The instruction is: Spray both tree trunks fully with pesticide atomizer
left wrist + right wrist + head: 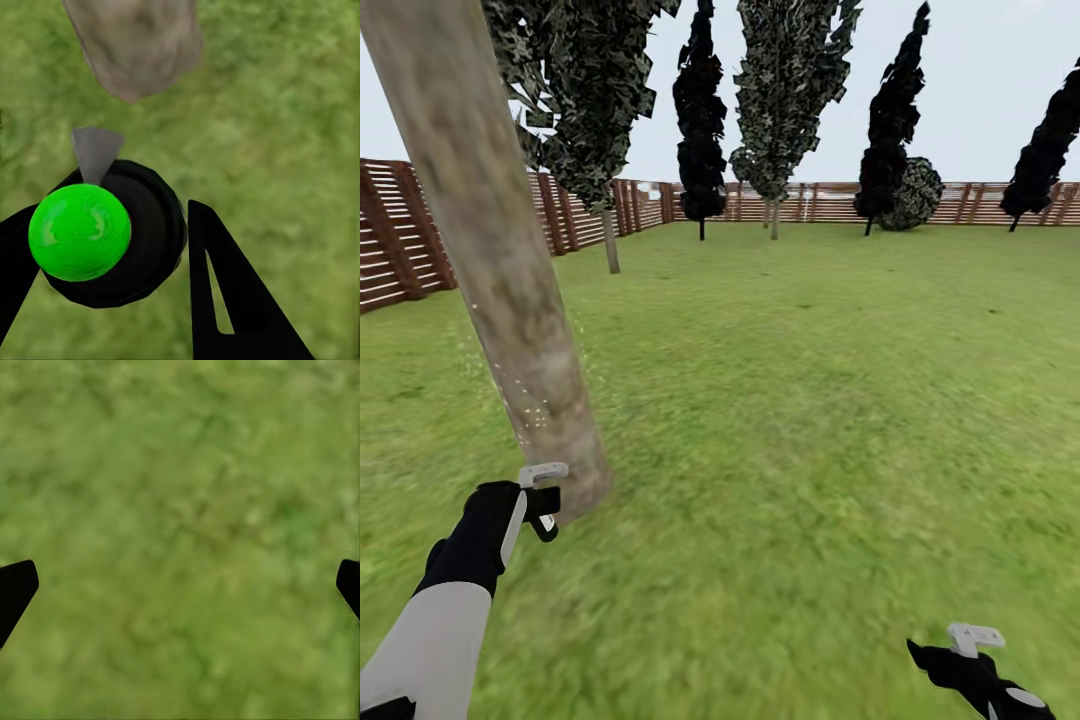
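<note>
A thick, leaning, grey-brown mottled tree trunk (500,270) rises from the green grass lawn (810,400) at the near left of the head view, its base just beyond the left gripper (543,497). Tiny white specks of pesticide (535,412) dot the lower trunk and the air just beside it. The left gripper's jaws are clenched on the small pesticide atomizer (112,232), a dark rounded bottle with a bright green cap and a grey nozzle; in the left wrist view the nozzle points toward the trunk's base (135,45), with black fingers (232,300) on either side of the bottle. The atomizer sits close to the trunk, low down near the ground.

The right gripper (972,640) hangs at the near right, well apart from the trunk, over bare grass; its jaws are spread wide and released, with the black fingertips (15,589) at the two edges of the right wrist view.

Far across the lawn a brown horizontal-slat wooden fence (400,240) rings the garden, with several dark-leaved thin-trunked trees (700,120) standing before it.
</note>
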Available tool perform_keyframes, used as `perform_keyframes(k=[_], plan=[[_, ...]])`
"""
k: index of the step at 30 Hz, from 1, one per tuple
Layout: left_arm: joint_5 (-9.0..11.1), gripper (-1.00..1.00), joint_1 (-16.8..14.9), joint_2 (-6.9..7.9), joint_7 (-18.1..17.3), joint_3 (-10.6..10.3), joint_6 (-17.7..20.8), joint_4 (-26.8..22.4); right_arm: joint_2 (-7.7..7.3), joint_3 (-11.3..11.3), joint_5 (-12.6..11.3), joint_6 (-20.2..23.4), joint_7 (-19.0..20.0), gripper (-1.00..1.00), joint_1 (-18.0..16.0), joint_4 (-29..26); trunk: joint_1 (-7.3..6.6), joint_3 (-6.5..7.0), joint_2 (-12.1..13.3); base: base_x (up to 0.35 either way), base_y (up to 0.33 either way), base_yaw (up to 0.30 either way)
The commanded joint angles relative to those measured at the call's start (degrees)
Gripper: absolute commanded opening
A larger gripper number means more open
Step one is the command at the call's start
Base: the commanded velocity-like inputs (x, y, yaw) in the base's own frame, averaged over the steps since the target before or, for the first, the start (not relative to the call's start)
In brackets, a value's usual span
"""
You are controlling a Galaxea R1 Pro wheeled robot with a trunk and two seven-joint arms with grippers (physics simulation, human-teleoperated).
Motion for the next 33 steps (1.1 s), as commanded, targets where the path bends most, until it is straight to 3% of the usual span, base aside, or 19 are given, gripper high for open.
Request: perform_keyframes(k=[1, 33], plan=[[-0.52, -1.0, -0.06, -0.04, -0.37, 0.1, 0.25, -0.06, 0.02, -0.5, 0.59, -0.26, 0.39, 1.0, -0.06, 0.01, 0.0, -0.05, -0.02, 0.133, -0.271, 0.211], [-0.55, -1.0, -0.06, -0.04, -0.29, 0.14, 0.16, 0.0, 0.02, -0.46, 0.62, -0.26, 0.39, 1.0, -0.06, 0.01, 0.0, -0.05, -0.02, 0.133, -0.271, 0.21]])
